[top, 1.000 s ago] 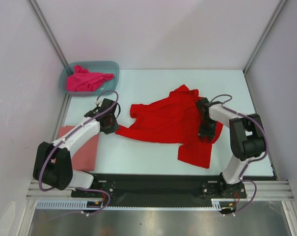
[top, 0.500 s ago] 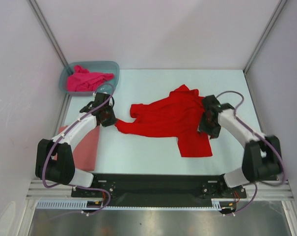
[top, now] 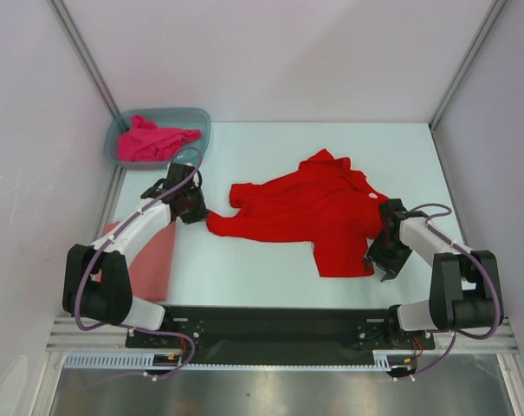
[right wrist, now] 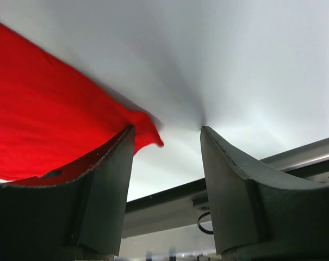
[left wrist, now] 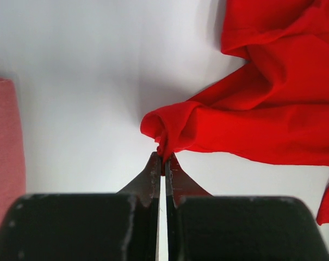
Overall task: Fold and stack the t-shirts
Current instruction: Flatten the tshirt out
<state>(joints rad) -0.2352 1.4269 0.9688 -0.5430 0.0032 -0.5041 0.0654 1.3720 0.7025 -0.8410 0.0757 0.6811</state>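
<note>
Left wrist view: the left gripper [left wrist: 162, 159] is pinched tight on a bunched edge of the red t-shirt [left wrist: 262, 125]. Right wrist view: the right gripper [right wrist: 167, 133] has its jaws apart beside the shirt's corner (nothing held). From above, the red shirt sprawls mid-frame. A salmon t-shirt [top: 158, 269] lies lower left, and a magenta t-shirt [top: 149, 143] fills the tub [top: 199, 128] upper left.

Lab cell: white panels [top: 287, 52], aluminium framing [top: 84, 52]
</note>
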